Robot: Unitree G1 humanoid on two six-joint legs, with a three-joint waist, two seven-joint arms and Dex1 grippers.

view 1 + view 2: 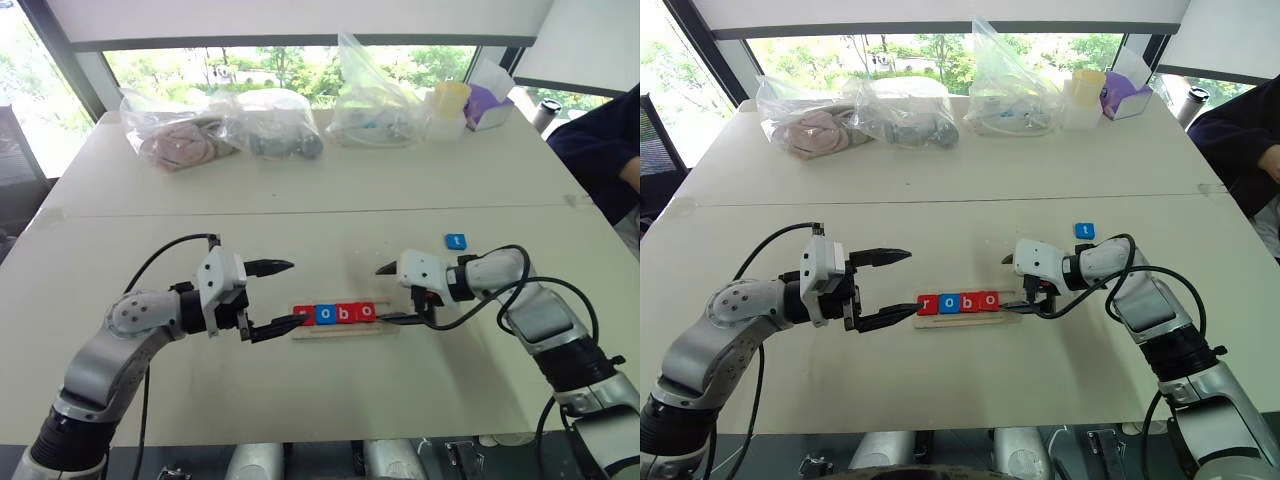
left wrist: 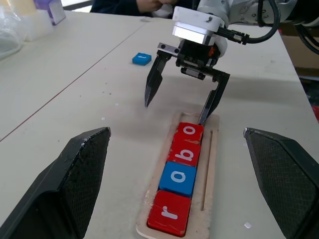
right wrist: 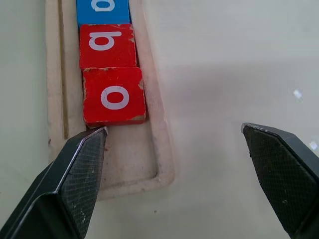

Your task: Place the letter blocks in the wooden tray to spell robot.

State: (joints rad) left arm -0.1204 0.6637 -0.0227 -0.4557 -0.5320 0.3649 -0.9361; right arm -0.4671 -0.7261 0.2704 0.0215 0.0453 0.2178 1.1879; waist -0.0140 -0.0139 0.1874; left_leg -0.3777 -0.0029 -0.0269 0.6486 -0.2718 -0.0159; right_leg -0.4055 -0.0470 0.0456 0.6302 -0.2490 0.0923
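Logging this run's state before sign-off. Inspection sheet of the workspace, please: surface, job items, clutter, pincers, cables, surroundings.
Surface: pale table, seam running across it.
Job's things: wooden tray holds four letter blocks reading r, o, b, o (red, blue, red, red); last slot empty. Blue t block lies on the table beyond the right arm, outside the tray.
Clutter: plastic bags with contents, a yellow cup and a purple box at the far edge.
Pincers: left pincer open at the tray's r end; right pincer open, one finger at the tray's empty end. Neither holds anything.
Cables: black cables looping over both wrists.
Surroundings: windows behind; a person's dark sleeve at far right.
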